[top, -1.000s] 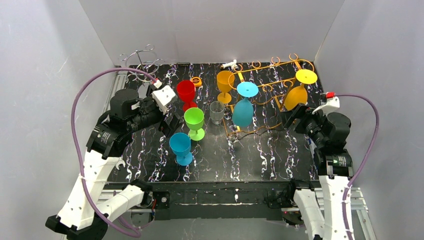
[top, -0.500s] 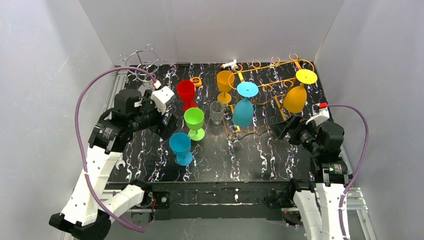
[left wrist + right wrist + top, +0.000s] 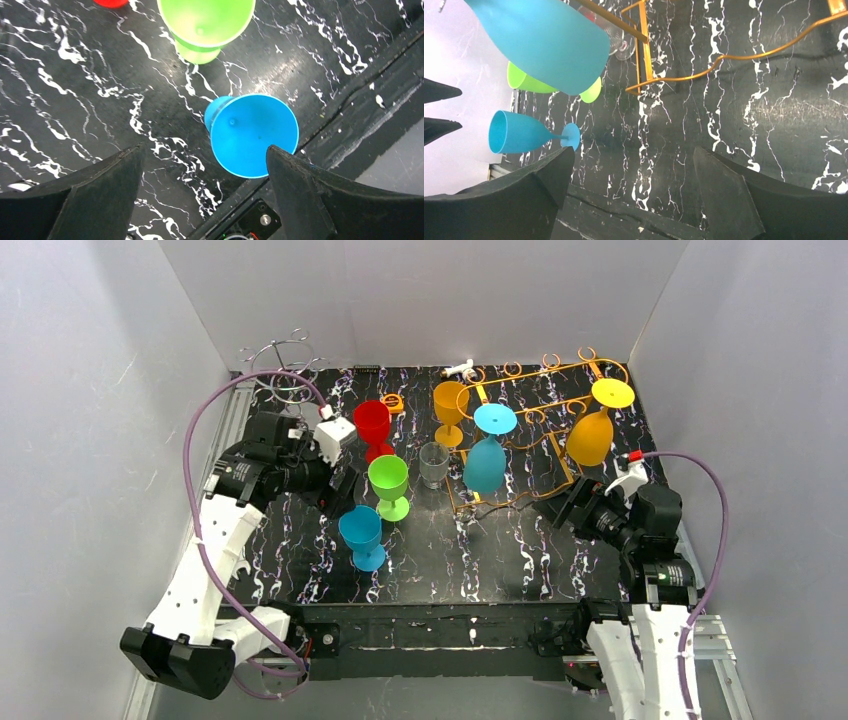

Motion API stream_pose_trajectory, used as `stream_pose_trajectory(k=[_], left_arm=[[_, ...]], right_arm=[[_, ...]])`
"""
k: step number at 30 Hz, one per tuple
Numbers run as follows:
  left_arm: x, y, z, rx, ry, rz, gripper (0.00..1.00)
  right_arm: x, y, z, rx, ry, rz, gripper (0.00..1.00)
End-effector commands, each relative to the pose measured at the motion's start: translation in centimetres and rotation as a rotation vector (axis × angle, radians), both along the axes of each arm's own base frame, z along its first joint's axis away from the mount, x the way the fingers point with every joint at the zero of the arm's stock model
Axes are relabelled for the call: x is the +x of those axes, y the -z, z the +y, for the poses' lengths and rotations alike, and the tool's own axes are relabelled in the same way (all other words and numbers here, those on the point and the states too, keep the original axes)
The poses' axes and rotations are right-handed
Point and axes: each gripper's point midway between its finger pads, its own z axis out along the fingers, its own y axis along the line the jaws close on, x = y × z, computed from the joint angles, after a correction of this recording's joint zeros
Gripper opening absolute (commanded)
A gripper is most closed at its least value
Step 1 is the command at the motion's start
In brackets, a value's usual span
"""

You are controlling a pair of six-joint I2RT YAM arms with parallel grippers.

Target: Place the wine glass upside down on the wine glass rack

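Note:
An upright blue wine glass point(image 3: 361, 532) stands at front left, with a green one point(image 3: 388, 480) just behind it. My left gripper point(image 3: 340, 488) hovers beside and above them, open and holding nothing. Seen from the left wrist, the blue wine glass point(image 3: 252, 135) lies ahead of the open left gripper point(image 3: 204, 152), its rim near the right finger. The gold wine glass rack point(image 3: 530, 425) holds an upside-down blue glass point(image 3: 486, 462) and a yellow one point(image 3: 590, 437). My right gripper point(image 3: 555, 512) is open and empty, in front of the rack point(image 3: 644, 50).
A red glass point(image 3: 372, 423), an orange glass point(image 3: 450, 405) and a small clear glass point(image 3: 434, 463) stand upright mid-table. A silver wire rack point(image 3: 285, 360) sits at the back left corner. White walls close in three sides. The table's front edge point(image 3: 350, 100) runs close to the blue glass.
My right arm has drawn back from the rack toward the near edge and left. My left arm has straightened and turned, its gripper staying beside the green and blue glasses.

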Motion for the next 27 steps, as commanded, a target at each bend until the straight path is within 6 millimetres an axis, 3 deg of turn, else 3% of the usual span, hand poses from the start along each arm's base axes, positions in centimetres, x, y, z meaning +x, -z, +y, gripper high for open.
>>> stream_pose_trajectory(k=[1,4,8,12,16,23,27], left_arm=[[-2.0,1.8,-0.6,-0.021,0.065,0.089,0.88],[-2.0,2.7,-0.5,-0.009,0.075,0.101,0.87],[-2.3,3.2,-0.7,-0.016,0.098,0.111,0.87],[-2.4,4.0,-0.9,-0.025,0.103,0.137,0.84],[-2.9,5.2,-1.2,-0.037,0.116,0.176,0.82],[-3.8,6.7,-1.0,-0.031,0.141,0.190,0.75],[-4.0,6.9,-1.2,-0.042,0.163,0.171,0.62]], right_arm=[[-0.4,1.5,0.1,-0.025,-0.024,0.047,0.98],[-0.1,2.9,0.0,-0.032,-0.022,0.076,0.98],[0.9,3.1,-0.3,-0.053,-0.006,0.092,0.98],[1.3,4.1,1.2,-0.028,-0.040,0.103,0.94],[0.9,5.9,3.8,-0.082,-0.073,0.121,0.93],[-1.9,8.1,9.9,-0.255,-0.147,0.099,0.91],[-2.7,7.4,10.3,-0.304,-0.143,0.076,0.91]])
